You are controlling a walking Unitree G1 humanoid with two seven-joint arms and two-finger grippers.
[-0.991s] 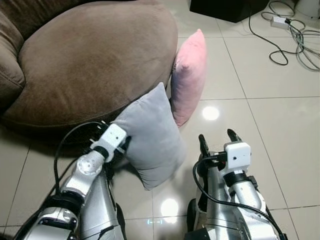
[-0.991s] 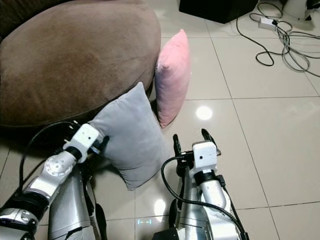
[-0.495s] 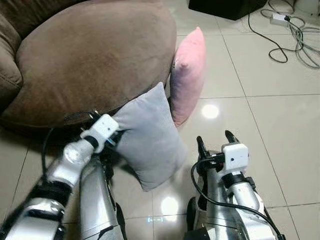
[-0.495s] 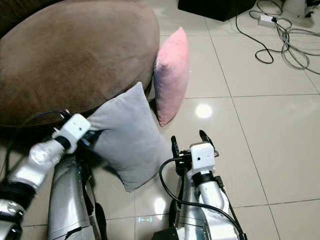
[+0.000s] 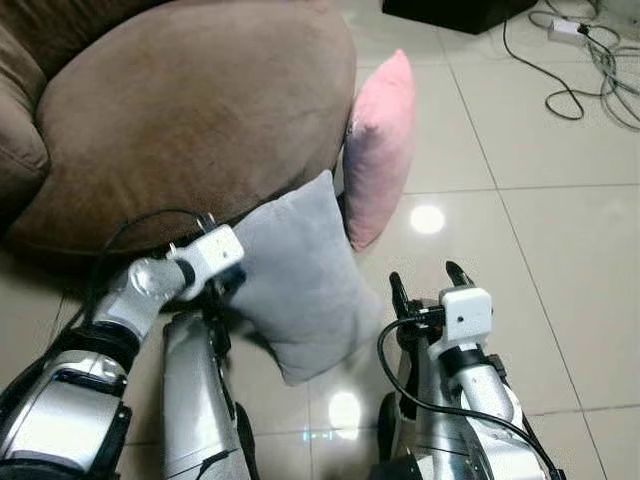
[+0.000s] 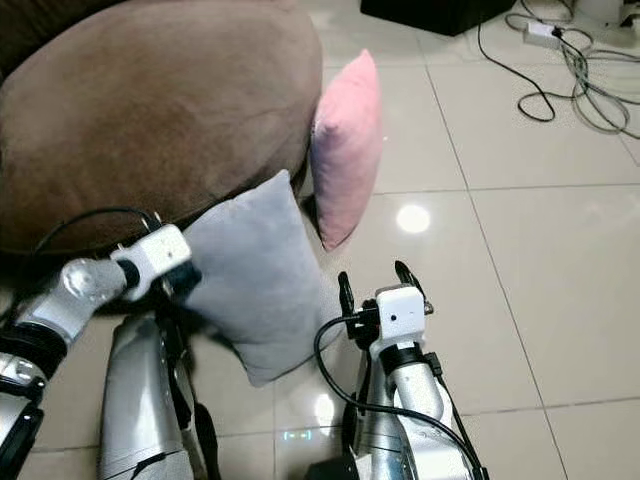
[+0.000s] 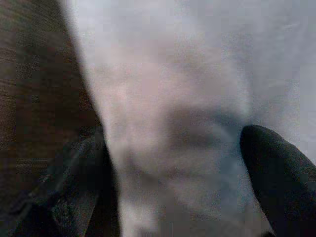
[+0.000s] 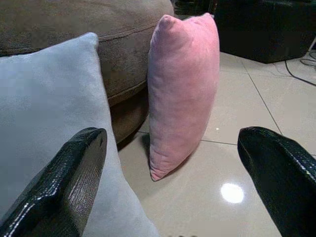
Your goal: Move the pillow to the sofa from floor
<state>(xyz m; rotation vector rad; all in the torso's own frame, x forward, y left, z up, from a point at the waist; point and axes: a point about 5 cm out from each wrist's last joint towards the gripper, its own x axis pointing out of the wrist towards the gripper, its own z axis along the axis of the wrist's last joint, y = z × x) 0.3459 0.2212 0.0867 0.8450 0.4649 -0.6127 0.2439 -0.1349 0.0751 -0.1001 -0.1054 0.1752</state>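
Note:
A grey pillow (image 5: pixel 300 270) stands on the tiled floor, leaning against the front of the brown sofa (image 5: pixel 180 110). Behind it a pink pillow (image 5: pixel 380 140) also leans upright on the sofa. My left gripper (image 5: pixel 232 275) is at the grey pillow's left edge. In the left wrist view, grey fabric (image 7: pixel 173 98) lies between its two spread fingers (image 7: pixel 281 177), so it is open around that edge. My right gripper (image 5: pixel 425 283) hovers open just right of the grey pillow's lower corner, holding nothing. The right wrist view looks past the grey pillow (image 8: pixel 44 113) to the pink one (image 8: pixel 182 89).
Glossy beige floor tiles (image 5: pixel 540 260) stretch to the right. Loose cables (image 5: pixel 570 60) and a black box (image 5: pixel 450 10) lie at the far right back. The sofa's wide round seat takes up the left.
My left forearm has swung out to the left and lies flatter, while its gripper stays at the grey pillow's left edge. The right arm and both pillows have hardly moved.

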